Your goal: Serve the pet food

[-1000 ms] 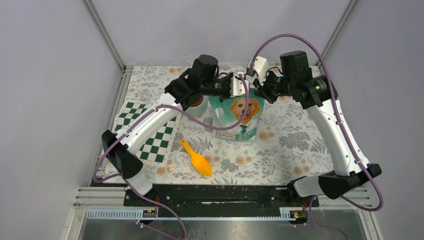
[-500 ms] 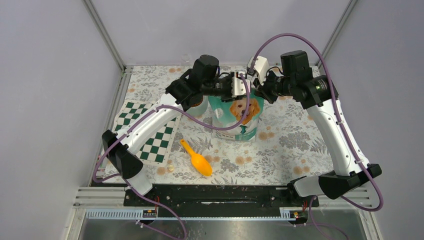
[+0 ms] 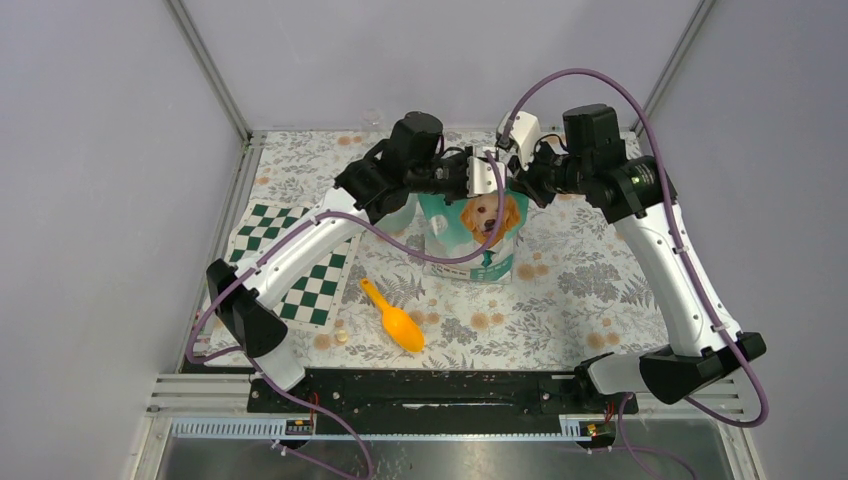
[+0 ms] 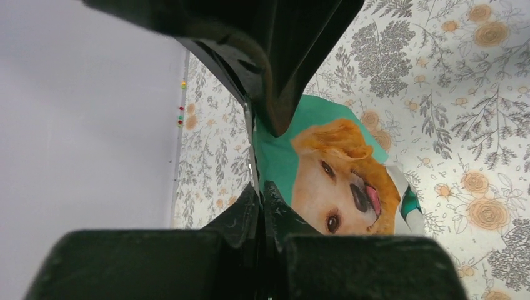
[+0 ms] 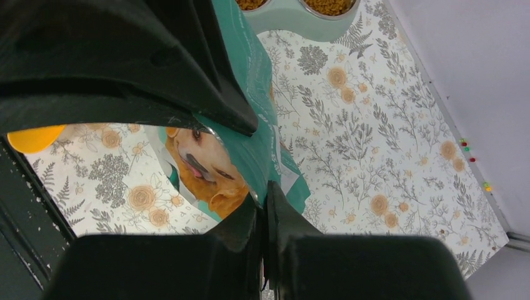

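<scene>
Pouch (image 3: 472,232) — teal-and-white with a dog print, standing upright at the far centre of the floral cloth (image 3: 580,290). Left gripper (image 4: 261,195): clamped on the pouch's top edge. Right gripper (image 5: 264,195): likewise pinched on that edge, just beside the left one. Kibble (image 5: 325,5): lying in both wells of the pale double bowl (image 5: 294,26), near the pouch. Orange scoop (image 3: 395,320): lying idle nearer the arms, left of centre. Status — food appears served. Whether the top seam is being pulled apart or pressed closed is unclear, so the remaining work is probably sealing or a further portion.
</scene>
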Tool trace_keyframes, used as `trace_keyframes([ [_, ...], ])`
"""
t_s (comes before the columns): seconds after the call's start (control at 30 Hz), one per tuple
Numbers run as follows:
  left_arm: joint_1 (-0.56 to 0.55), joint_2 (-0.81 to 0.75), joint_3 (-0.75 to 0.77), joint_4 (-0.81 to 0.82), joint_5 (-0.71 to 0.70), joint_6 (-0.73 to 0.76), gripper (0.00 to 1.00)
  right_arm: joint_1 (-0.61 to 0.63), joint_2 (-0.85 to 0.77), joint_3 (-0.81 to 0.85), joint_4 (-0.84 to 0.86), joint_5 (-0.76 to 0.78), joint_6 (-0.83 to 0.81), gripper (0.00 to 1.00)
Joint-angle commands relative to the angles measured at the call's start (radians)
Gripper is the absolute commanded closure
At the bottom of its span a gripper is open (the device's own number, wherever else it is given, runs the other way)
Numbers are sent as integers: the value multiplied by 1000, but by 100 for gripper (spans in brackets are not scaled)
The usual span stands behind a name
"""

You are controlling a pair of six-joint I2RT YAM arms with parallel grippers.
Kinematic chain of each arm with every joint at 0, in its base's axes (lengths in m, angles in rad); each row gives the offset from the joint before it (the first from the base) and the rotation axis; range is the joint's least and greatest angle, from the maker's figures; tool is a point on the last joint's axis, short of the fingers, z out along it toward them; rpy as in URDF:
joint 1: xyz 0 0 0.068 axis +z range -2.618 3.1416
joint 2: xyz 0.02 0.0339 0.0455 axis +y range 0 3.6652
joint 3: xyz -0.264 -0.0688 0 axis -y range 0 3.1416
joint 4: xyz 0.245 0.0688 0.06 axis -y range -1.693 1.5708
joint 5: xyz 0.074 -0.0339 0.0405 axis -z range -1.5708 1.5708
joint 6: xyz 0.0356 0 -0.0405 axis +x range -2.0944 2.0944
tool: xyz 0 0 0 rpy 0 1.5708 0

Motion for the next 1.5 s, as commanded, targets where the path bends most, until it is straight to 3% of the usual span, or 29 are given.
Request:
trace_keyframes([
  [0.0, -11, -12, 35, -41, -100, 73, 100, 9, -77, -8, 152, 41, 72, 100],
  [0.5, 46, -45, 159, -435, -221, 183, 100, -2, -280, -243, 523, 550, 395, 100],
  [0.73, 92, -60, 156, -489, -261, 200, 100, -2, -300, -250, 543, 725, 368, 100],
  [0.9, 97, -69, 152, -511, -383, 226, 100, -2, -288, -240, 549, 838, 339, 100],
  [1.47, 243, -162, 96, -609, -413, 279, 100, -2, -300, -232, 584, 812, 283, 100],
])
